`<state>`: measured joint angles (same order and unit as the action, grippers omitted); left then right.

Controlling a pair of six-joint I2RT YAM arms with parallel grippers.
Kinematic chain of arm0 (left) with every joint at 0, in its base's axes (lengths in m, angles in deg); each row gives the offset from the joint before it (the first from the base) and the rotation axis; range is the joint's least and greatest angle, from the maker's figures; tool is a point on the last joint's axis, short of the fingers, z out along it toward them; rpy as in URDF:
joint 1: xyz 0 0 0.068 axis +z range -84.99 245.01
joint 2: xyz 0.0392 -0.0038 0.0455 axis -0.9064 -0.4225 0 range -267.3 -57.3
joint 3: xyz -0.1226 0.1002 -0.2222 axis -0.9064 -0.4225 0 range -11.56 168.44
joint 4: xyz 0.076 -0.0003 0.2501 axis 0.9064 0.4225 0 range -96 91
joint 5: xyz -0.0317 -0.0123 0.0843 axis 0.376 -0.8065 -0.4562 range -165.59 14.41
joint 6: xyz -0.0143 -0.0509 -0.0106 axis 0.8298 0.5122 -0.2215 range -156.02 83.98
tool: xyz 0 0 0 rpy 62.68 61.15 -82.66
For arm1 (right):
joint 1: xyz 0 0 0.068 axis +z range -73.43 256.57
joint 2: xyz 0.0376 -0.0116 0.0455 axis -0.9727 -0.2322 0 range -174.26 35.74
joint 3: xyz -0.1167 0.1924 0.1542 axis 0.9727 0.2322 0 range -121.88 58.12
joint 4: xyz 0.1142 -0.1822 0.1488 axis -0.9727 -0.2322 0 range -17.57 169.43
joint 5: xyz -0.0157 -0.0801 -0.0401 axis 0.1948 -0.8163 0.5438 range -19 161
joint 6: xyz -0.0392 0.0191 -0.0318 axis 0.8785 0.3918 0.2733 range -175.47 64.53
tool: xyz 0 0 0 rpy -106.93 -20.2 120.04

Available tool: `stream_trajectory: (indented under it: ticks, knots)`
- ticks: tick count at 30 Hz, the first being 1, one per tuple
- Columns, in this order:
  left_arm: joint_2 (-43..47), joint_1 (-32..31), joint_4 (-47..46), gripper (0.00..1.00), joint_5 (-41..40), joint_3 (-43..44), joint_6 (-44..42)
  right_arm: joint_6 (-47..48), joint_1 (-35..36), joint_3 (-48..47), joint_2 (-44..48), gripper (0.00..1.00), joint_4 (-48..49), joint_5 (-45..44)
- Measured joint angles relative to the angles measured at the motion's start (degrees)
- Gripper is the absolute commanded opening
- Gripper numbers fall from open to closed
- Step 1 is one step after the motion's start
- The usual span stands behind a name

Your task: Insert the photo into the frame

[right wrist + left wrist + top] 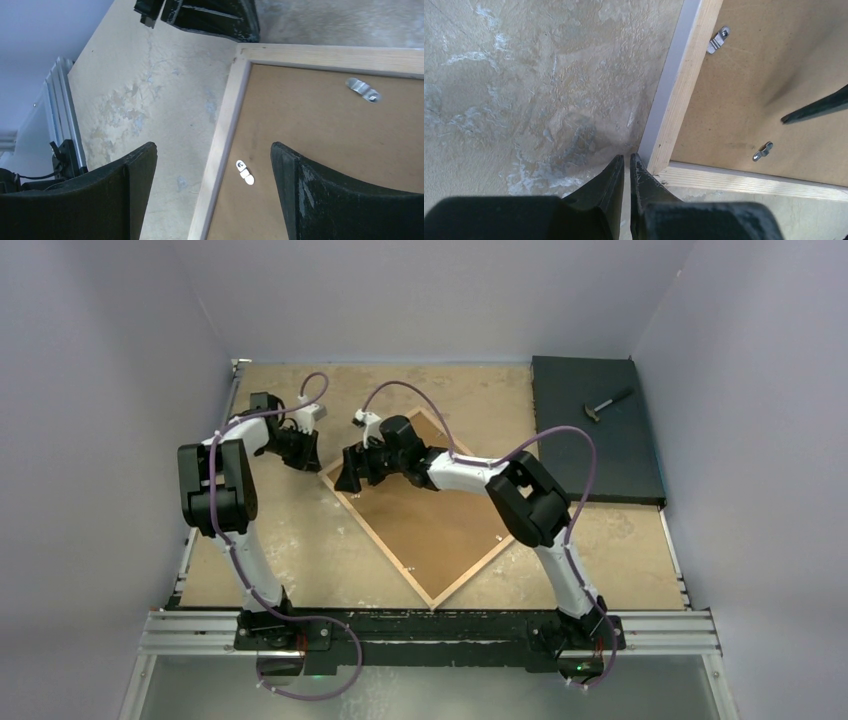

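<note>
The frame [378, 538] lies face down on the table, turned like a diamond, its light wood edges up [684, 90] [225, 115]. A plain brown backing board [425, 525] fills it, with small metal clips [718, 40] [245, 171] on it near the rim. The photo is not in view. My left gripper [312, 462] [627, 159] is shut and empty, its tips on the table at the frame's left corner. My right gripper [348, 478] [212, 147] is open and empty above the frame's edge near that corner, one finger over the table, one over the board.
A black slab [595, 425] lies at the back right with a small hammer [607, 405] on it. Grey walls close in the table on three sides. A metal rail [430, 630] runs along the near edge by the arm bases.
</note>
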<state>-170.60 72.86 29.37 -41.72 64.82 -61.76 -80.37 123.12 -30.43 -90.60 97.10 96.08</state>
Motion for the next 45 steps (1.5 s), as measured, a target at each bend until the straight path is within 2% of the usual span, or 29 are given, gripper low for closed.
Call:
stream_trajectory:
  ticks: [8, 18, 32, 45]
  knots:
    - [0.0, 0.0, -0.7, 0.05, -0.7, -1.0, -0.8, 2.1, 2.3, -3.4, -4.6, 0.85, -1.0, 1.5]
    - [0.0, 0.0, -1.2, 0.04, -0.7, -1.2, -0.8, 3.3, 2.6, -3.4, -4.9, 0.84, -1.0, 1.5]
    - [0.2, 0.0, -1.3, 0.04, -1.0, -1.3, -0.8, 4.8, 2.6, 3.7, -0.3, 0.8, -0.2, 1.4]
    - [0.6, 0.0, -1.5, 0.03, -1.3, -1.8, -0.8, 4.8, 3.0, 4.4, 0.0, 0.75, -0.2, 1.7]
